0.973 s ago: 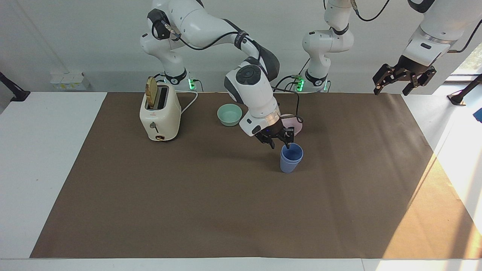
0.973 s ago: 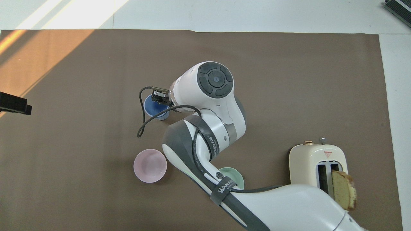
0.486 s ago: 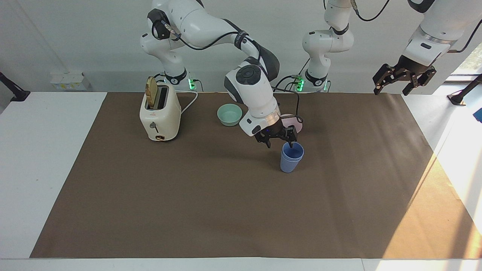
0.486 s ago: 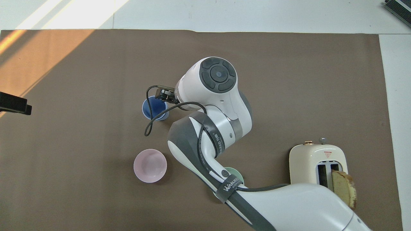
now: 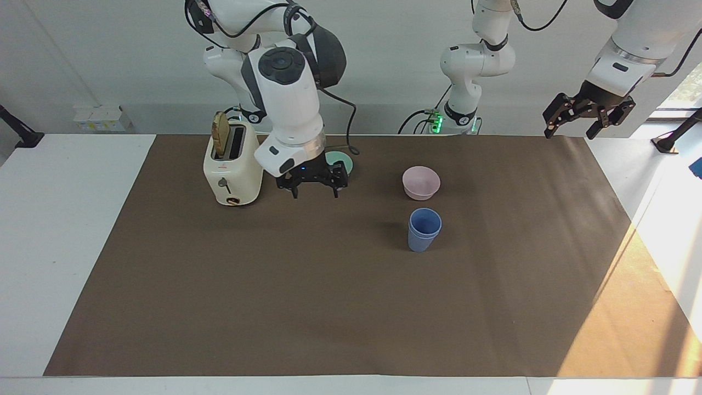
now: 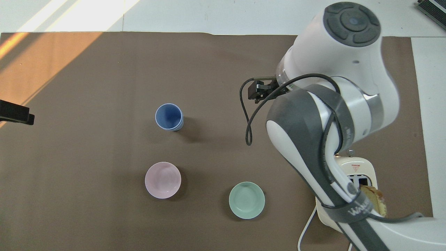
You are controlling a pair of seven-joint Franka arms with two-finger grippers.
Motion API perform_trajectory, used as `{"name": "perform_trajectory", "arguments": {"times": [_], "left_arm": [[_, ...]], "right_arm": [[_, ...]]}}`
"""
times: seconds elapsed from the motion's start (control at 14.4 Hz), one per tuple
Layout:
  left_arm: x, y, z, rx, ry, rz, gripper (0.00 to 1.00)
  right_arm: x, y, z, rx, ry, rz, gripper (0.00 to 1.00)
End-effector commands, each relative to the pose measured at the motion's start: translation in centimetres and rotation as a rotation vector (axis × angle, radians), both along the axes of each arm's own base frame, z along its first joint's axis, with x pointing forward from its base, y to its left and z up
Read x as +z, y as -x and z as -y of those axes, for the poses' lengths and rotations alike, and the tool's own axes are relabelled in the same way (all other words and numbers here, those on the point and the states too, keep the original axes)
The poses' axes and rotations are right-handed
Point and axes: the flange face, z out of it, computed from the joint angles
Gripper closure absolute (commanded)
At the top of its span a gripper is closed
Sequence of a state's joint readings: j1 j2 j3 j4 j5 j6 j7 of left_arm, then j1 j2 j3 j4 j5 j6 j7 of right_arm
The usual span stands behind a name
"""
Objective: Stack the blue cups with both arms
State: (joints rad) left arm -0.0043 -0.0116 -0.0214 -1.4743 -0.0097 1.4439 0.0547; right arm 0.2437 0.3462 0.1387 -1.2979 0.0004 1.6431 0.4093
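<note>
Your right gripper (image 5: 312,182) has pulled away from the blue cups (image 5: 424,230) since half a second ago: back then one finger hung just above the mouth of the stack, and now the whole wrist has swung toward the right arm's end of the table and hangs in the air just beside the toaster (image 5: 232,167). You can see its fingers (image 5: 335,185) spread wide apart with nothing between them, pointing down at the brown mat (image 5: 329,307). The cups stand well apart from those fingers, with bare mat between. They are nested one inside the other, upright, with the rim of the outer cup showing just under the rim of the inner one; in the overhead view the stack (image 6: 169,117) has not shifted from where it stood. Taking the toaster as your landmark, the stack sits farther from the robots than it and well off toward the left arm's end of the table. The pink bowl (image 5: 421,182) lies near the cups on the robots' side, and the green bowl (image 6: 246,199) lies between the pink bowl and the toaster. Your left gripper (image 5: 588,114) waits high above the mat's corner at its own end, fingers splayed open and empty, well apart from the cups.
</note>
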Motion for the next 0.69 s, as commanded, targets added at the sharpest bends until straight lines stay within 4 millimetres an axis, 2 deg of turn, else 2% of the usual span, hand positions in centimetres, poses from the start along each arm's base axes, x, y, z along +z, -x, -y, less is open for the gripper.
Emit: {"name": "perform_trajectory", "arguments": {"times": [0.0, 0.42, 0.56, 0.63], "left_arm": [[-0.1, 0.3, -0.4, -0.006, -0.01, -0.001, 0.0], [-0.1, 0.3, -0.4, -0.006, -0.01, -0.002, 0.0], [-0.1, 0.3, -0.4, -0.006, -0.01, -0.002, 0.0], [-0.1, 0.3, -0.4, -0.006, -0.01, -0.001, 0.0]], "right_arm": [[2.4, 0.6, 4.2, 0.021, 0.032, -0.001, 0.0], [6.7, 2.1, 13.6, 0.087, 0.048, -0.034, 0.0], [6.9, 2.5, 15.3, 0.092, 0.066, -0.065, 0.0], [7.8, 3.1, 15.4, 0.097, 0.087, -0.05, 0.0]]}}
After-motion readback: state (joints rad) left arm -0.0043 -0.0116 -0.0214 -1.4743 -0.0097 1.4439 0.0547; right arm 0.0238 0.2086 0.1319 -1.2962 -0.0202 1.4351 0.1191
